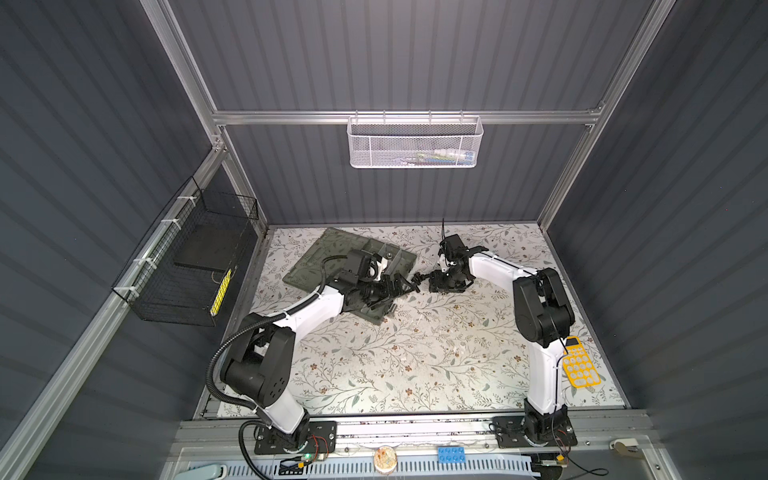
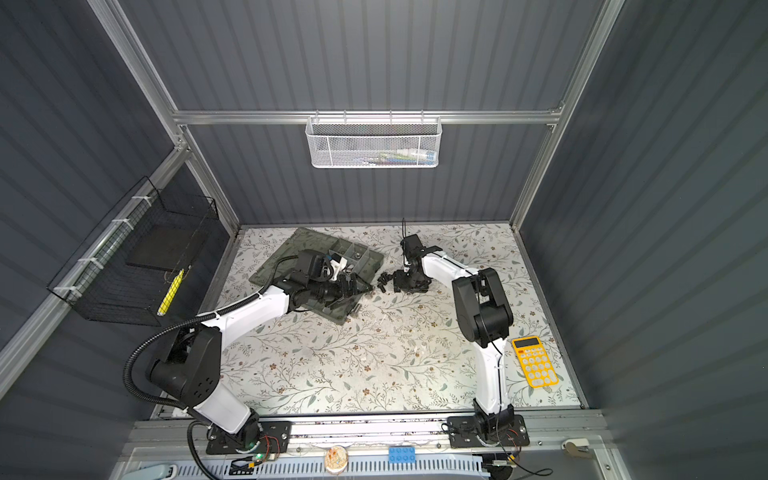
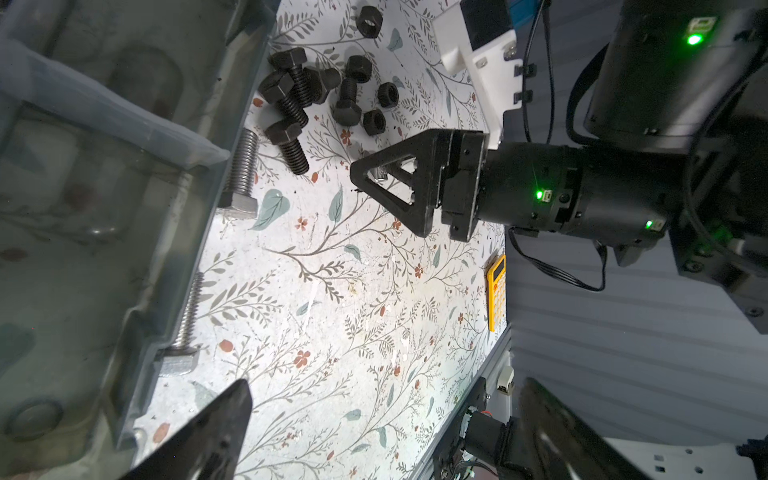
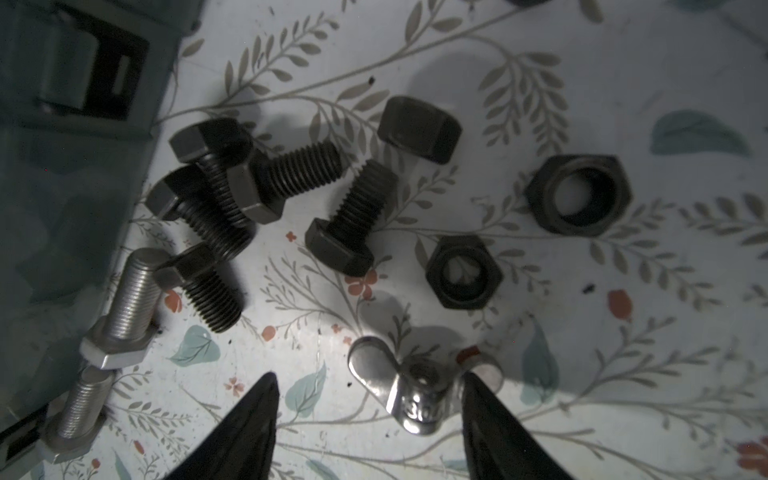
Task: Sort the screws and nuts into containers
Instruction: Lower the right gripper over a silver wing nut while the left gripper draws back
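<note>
Straddling silver wing nut [image 4: 417, 390], right jaws parted, not gripping; left jaws spread wide.

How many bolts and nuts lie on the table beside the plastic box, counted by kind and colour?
Black bolts: 5
Black nuts: 4
Silver bolts: 2
Silver wing nut: 1
Total: 12

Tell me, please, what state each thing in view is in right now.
organizer box, lid open.
left gripper, open, empty.
wing nut, on table, not gripped.
right gripper, open, astride wing nut.
black screws, heaped loose beside box.
black nuts, loose on table.
silver screws, lying against box.
</note>
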Motion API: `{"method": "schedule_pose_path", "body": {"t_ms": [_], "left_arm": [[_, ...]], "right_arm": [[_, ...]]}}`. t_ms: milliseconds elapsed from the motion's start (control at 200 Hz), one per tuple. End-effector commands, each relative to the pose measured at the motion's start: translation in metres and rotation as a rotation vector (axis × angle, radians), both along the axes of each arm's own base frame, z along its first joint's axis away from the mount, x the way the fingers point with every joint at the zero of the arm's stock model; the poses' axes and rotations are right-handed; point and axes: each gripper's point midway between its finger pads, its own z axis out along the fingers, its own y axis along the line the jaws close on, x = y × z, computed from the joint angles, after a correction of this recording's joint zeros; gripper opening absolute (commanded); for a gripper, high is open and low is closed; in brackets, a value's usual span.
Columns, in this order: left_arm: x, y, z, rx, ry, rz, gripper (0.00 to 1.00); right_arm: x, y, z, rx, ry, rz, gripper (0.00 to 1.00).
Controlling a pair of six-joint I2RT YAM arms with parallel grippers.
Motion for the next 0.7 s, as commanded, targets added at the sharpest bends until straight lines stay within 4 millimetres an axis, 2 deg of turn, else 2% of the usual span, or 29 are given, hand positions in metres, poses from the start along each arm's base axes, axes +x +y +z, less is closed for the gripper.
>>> {"method": "schedule_pose_path", "body": {"t_ms": [0,120,240,315,485,695], "left_arm": [[-0.001,-0.009,0.008,-0.024,0.001,-0.018,1.0],[-0.006,-0.004,0.009,-0.009,-0.01,-0.017,1.0],[-0.01,-0.002,0.0,0.003,0.003,-0.018,1.0],[-0.011,-0.003,-0.001,-0.009,0.013,-0.013,1.0],[-0.007,-0.006,0.003,-0.019,0.009,-0.012,1.0],[-0.008,-0.007,0.009,-0.006,0.0,-0.025,1.0]], "right_arm": [[-0.025,0.004,-0.011,0.021,0.062,0.017,0.69],[-0.031,0.006,-0.01,0.042,0.06,0.01,0.69],[-0.035,0.014,-0.005,0.078,0.065,0.001,0.69],[-0.037,0.021,0.007,0.106,0.051,0.012,0.69],[-0.028,0.011,0.039,0.068,-0.04,0.019,0.7],[-0.009,0.007,0.03,-0.007,-0.001,0.023,0.7]]}}
